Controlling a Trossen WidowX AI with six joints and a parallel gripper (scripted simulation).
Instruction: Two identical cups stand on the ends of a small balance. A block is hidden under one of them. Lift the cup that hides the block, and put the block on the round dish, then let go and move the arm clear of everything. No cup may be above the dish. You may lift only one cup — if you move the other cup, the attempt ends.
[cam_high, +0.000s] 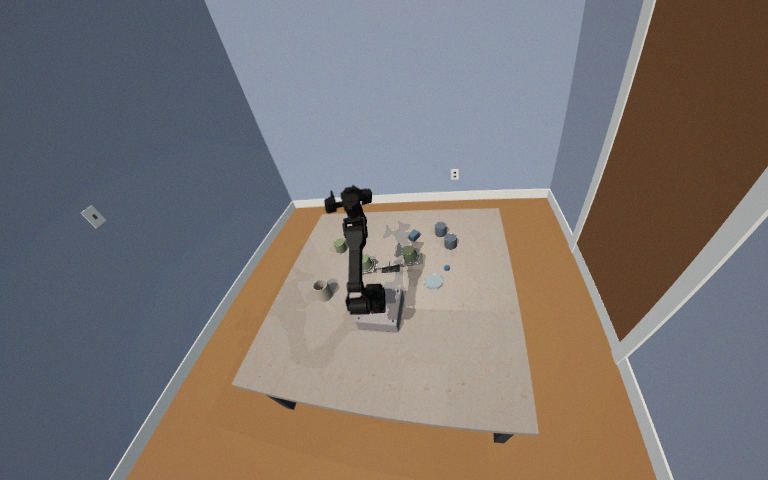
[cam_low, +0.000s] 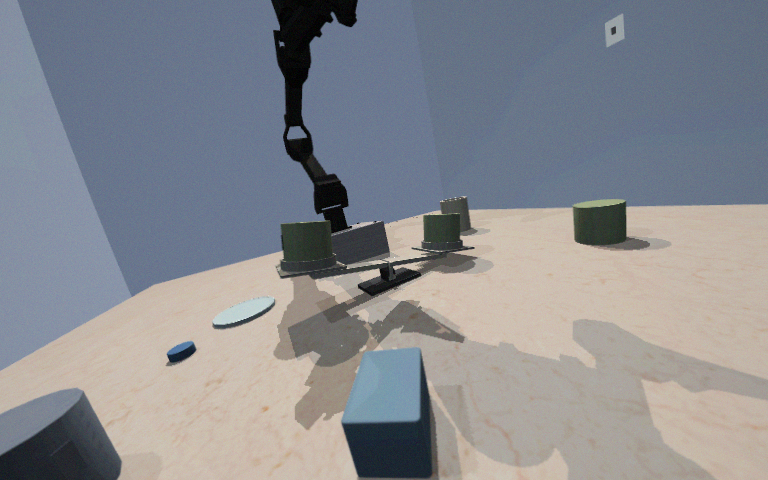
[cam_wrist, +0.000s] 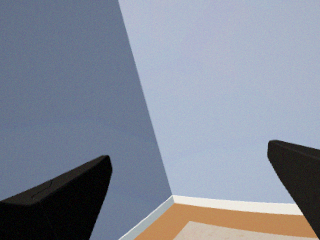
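The balance (cam_high: 390, 268) (cam_low: 389, 281) carries two green cups. The cup (cam_high: 408, 254) (cam_low: 306, 241) nearer the dish stands on its raised end. The other cup (cam_high: 367, 262) (cam_low: 441, 228) stands on the lower end, partly behind the arm in the top view. The pale round dish (cam_high: 433, 281) (cam_low: 244, 311) has nothing on it. No block shows under either cup. My gripper (cam_high: 348, 198) (cam_wrist: 188, 156) is open and empty, raised high above the table and facing the far left corner of the room. Its fingertips are out of the exterior view.
A blue block (cam_high: 414, 234) (cam_low: 387, 390) lies behind the balance. A small blue disc (cam_high: 446, 267) (cam_low: 181, 351) is near the dish. Two blue-grey cylinders (cam_high: 440, 229) (cam_high: 450, 241) stand at the back right. A green cylinder (cam_high: 339, 246) (cam_low: 599, 221) and a beige cup (cam_high: 322, 291) (cam_low: 456, 213) stand left.
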